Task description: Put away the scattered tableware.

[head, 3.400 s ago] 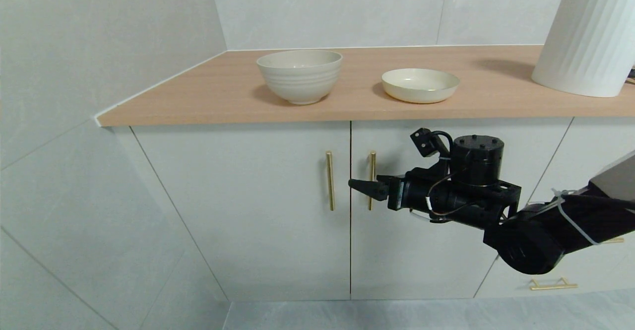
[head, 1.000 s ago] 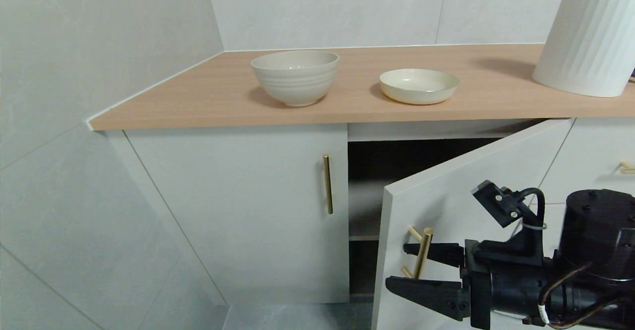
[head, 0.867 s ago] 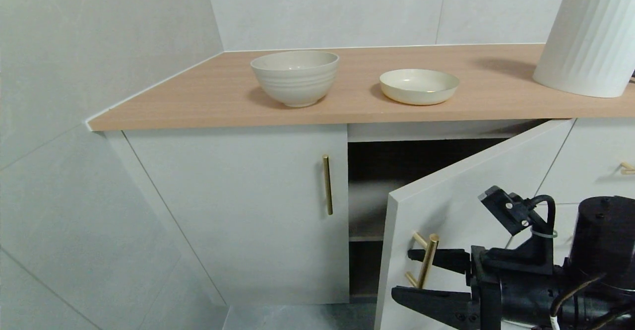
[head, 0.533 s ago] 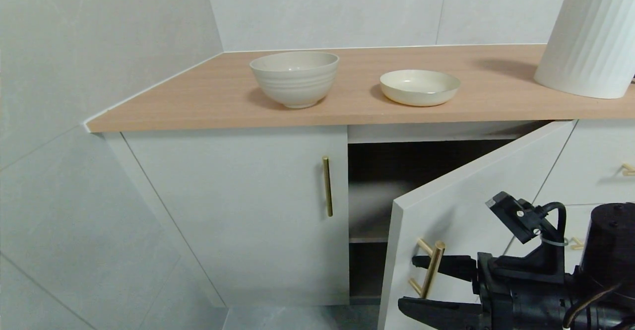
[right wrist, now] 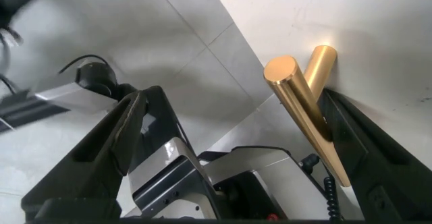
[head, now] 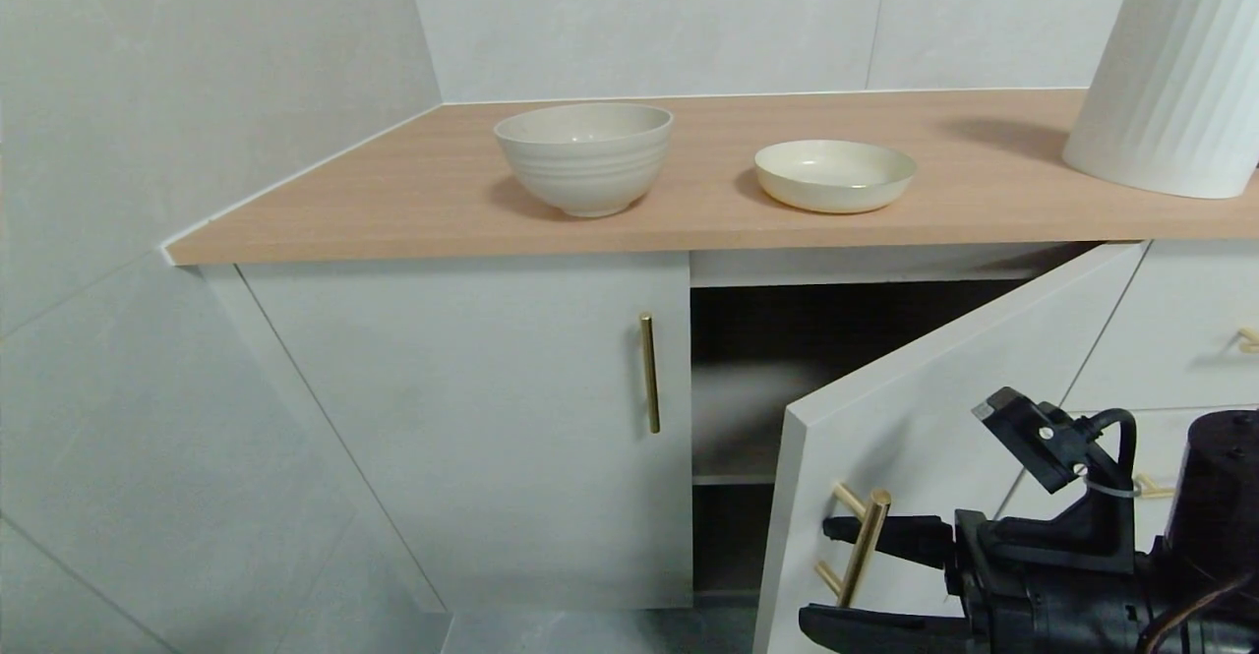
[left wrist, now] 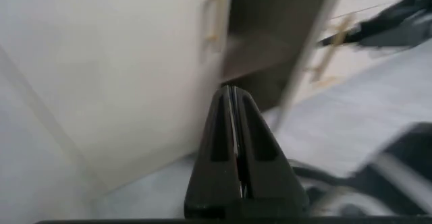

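A deep cream bowl (head: 583, 157) and a shallow cream dish (head: 834, 174) stand apart on the wooden counter (head: 413, 202). Below them the right cabinet door (head: 915, 408) hangs partly open, showing a dark interior with a shelf (head: 733, 472). My right gripper (head: 866, 575) is open, one finger behind and one in front of the door's gold handle (head: 862, 546). In the right wrist view the gold handle (right wrist: 304, 96) lies between the spread fingers (right wrist: 128, 143), close to one of them. My left gripper (left wrist: 231, 96) is shut on nothing, low down and facing the cabinet from its left side.
A tall white ribbed container (head: 1170, 74) stands at the counter's right end. The left cabinet door (head: 472, 418) is closed, with its gold handle (head: 648, 372). A tiled wall meets the cabinet on the left. More drawers with gold pulls (head: 1247, 339) sit to the right.
The right door, closed 3.4 s ago, now stands open and has swung out slightly more in the last second. My right gripper moved right with the handle, fingers apart.
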Robot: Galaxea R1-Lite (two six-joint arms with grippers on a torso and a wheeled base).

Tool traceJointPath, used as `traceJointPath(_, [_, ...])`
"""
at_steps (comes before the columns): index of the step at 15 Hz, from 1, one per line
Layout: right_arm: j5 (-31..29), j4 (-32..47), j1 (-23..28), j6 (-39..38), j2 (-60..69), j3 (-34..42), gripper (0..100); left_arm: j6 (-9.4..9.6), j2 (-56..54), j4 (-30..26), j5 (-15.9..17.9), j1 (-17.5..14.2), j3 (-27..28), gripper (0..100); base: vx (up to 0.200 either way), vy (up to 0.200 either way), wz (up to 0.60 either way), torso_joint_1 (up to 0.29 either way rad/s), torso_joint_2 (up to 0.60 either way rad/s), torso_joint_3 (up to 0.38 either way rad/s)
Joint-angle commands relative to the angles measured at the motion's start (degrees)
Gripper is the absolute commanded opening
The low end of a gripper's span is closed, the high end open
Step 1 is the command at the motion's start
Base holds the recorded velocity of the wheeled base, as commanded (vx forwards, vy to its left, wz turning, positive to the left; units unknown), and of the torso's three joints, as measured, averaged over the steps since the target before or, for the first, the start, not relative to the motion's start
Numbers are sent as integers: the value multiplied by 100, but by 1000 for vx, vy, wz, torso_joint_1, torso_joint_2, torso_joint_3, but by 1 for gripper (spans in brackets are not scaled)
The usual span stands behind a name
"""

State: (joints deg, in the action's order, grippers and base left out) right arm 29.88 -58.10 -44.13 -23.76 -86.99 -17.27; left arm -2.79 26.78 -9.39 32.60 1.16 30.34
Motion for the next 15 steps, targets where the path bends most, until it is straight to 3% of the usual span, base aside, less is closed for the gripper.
traceJointPath(1, [-17,0,1,3,-20,14,100,-310,1338,7,669,104,701,0,0,0,0,0,0,0])
traceJointPath(2, [-17,0,1,3,-2,14,100,-345,1760,7,1082,227,789,0,0,0,0,0,0,0])
traceJointPath(3, [-17,0,1,3,24,22,100,-389,2279,51,1275,675,815,0,0,0,0,0,0,0])
traceJointPath(4, [-17,0,1,3,33,49,100,-485,2692,244,1275,1088,807,0,0,0,0,0,0,0])
traceJointPath(5, [-17,0,10,-6,42,49,100,-644,3166,570,1275,1326,807,0,0,0,0,0,0,0])
traceJointPath(7, [-17,0,1,3,86,57,100,-767,3922,1185,1267,1651,807,0,0,0,0,0,0,0])
traceJointPath(8, [-17,9,10,3,147,128,100,-881,4511,1765,1170,1932,798,0,0,0,0,0,0,0])
traceJointPath(10, [-17,9,10,3,156,163,100,-1145,5548,2776,379,2582,692,0,0,0,0,0,0,0])
traceJointPath(12, [-17,9,10,3,156,163,100,-1136,6243,3821,-289,3066,420,0,0,0,0,0,0,0])
traceJointPath(15, [-8,9,10,12,156,181,100,-1162,6902,5087,-553,3453,253,0,0,0,0,0,0,0])
